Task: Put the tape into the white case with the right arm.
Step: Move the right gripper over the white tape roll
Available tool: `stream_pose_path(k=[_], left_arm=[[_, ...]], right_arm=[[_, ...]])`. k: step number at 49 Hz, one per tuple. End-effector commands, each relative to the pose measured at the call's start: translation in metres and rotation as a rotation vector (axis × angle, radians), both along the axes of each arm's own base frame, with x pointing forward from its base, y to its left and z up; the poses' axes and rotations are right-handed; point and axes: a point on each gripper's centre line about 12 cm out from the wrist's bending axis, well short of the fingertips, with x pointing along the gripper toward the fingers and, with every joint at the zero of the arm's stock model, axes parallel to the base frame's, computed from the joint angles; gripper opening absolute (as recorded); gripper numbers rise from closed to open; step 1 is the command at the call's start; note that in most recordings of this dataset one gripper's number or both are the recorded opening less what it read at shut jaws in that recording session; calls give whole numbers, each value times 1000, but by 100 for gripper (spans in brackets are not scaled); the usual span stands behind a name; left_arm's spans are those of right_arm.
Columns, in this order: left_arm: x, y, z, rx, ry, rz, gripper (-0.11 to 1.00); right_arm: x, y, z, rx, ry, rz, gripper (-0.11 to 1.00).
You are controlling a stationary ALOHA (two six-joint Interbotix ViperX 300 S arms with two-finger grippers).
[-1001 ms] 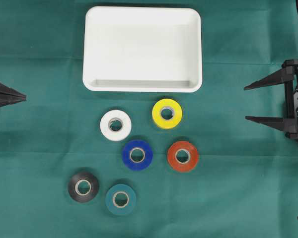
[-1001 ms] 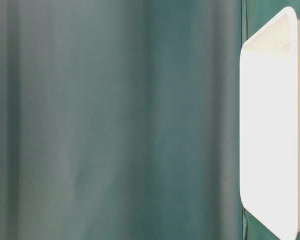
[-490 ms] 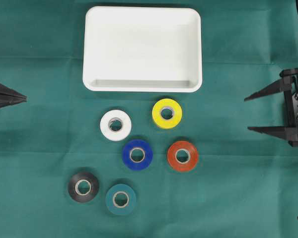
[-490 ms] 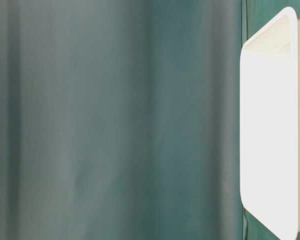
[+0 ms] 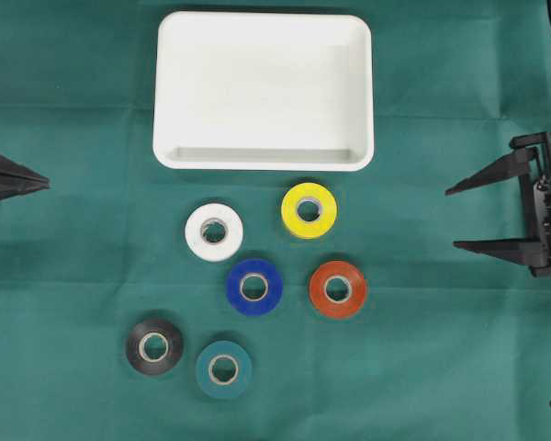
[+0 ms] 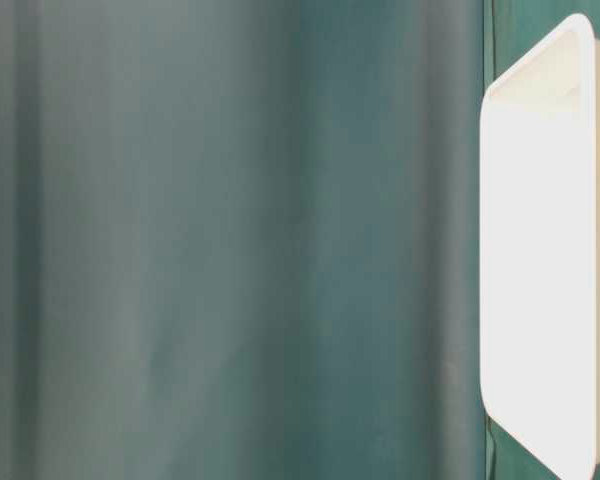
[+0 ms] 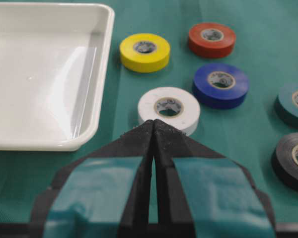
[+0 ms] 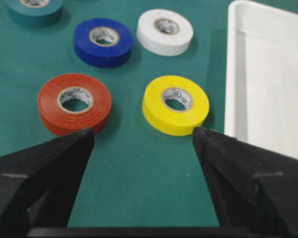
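— Green cloth point(image 5: 73, 276) covered the whole table, as we saw it from overhead. What lay nearest the bottom edge of that view?

— We found the teal roll point(image 5: 223, 369) lowest, with the black roll point(image 5: 154, 346) just beside it to the left. Above those sat the blue roll point(image 5: 253, 287) and the red roll point(image 5: 338, 289), a little apart. Further up came the white roll point(image 5: 214, 231) and the yellow roll point(image 5: 309, 210). All six lay flat on the cloth, none touching another.

— And the white case point(image 5: 263, 90)?

— We saw it at the far end, beyond the rolls, long side towards them, nothing inside it. The yellow roll lay nearest its front rim but clear of it. In the table-level view we made out only the case point(image 6: 540, 270) against blurred green.

— How did the right gripper point(image 5: 477, 217) stand?

— We noted its two pointed black fingers spread wide with nothing between them, at the right edge, well apart from the rolls. Its own camera looked between the fingers at the red roll point(image 8: 74, 103) and yellow roll point(image 8: 176, 104), with the case point(image 8: 268, 74) to the right.

— The left gripper point(image 5: 37, 181)?

— We saw its teal-marked fingers point(image 7: 99, 183) pressed together at the tips, gripping nothing, at the left edge, with the white roll point(image 7: 169, 107) just beyond.
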Motion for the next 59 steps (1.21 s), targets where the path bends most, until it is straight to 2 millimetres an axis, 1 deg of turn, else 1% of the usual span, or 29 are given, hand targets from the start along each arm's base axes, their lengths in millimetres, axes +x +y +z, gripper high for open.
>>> stream_pose_path(k=[1,5,20,25,34,46,51,59], left_arm=[[1,0,4,1,-8,-2,0],[1,0,3,0,-5,-1,0],[1,0,1,0,-2,0,0],[1,0,0,0,3,-1,0],[0,0,-2,-1,6,-1,0],[0,0,-3,0,9,-1,0],[0,0,-4,0,12,-1,0],[0,0,-4,0,11,-1,0]], right_arm=[[13,1,11,1,-3,1,54],[22,2,12,-2,22,1,54],[69,7,14,-7,98,4,54],[88,9,16,-4,93,6,54],[120,13,11,-8,121,9,54],[175,18,9,-11,140,10,54],[196,20,4,-12,152,9,55],[222,23,-5,-14,169,9,54]])
